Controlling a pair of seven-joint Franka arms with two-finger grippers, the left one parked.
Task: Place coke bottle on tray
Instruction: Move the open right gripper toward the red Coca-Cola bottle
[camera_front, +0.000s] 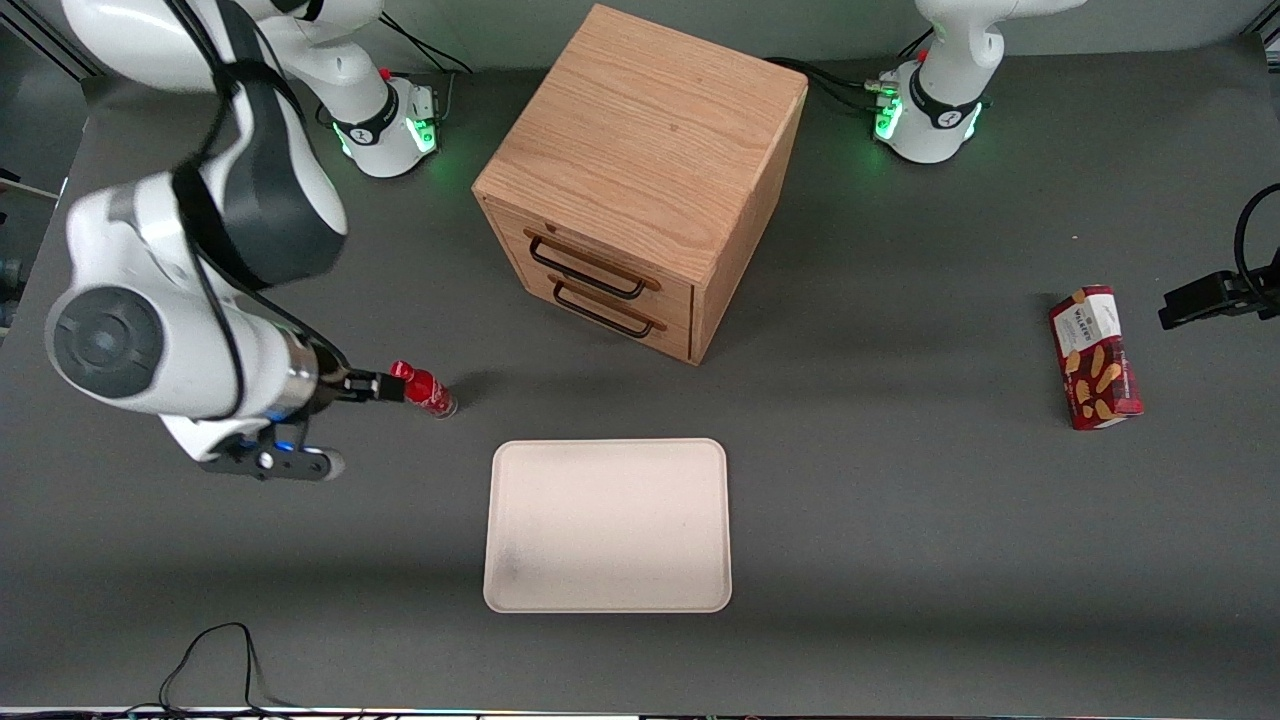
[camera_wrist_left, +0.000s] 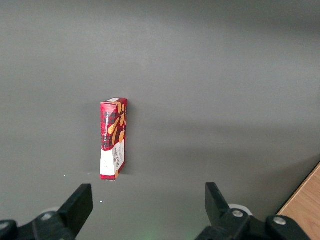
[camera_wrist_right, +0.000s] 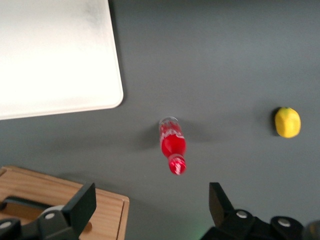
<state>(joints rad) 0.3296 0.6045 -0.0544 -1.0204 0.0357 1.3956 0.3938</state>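
Note:
The coke bottle (camera_front: 425, 390), small with a red label and red cap, is on the grey table beside the tray and a little farther from the front camera. In the right wrist view I see the bottle (camera_wrist_right: 172, 145) from above, cap toward the camera. The pale cream tray (camera_front: 608, 445) lies flat near the table's front edge, with nothing on it; its corner shows in the right wrist view (camera_wrist_right: 60, 50). My right gripper (camera_front: 375, 386) is above the table close to the bottle. The gripper (camera_wrist_right: 152, 200) is open and empty, and the bottle is not between its fingers.
A wooden two-drawer cabinet (camera_front: 640, 180) stands mid-table, farther from the front camera than the tray; its corner shows in the right wrist view (camera_wrist_right: 65, 200). A yellow lemon (camera_wrist_right: 288, 122) lies near the bottle. A red biscuit box (camera_front: 1095, 357) lies toward the parked arm's end.

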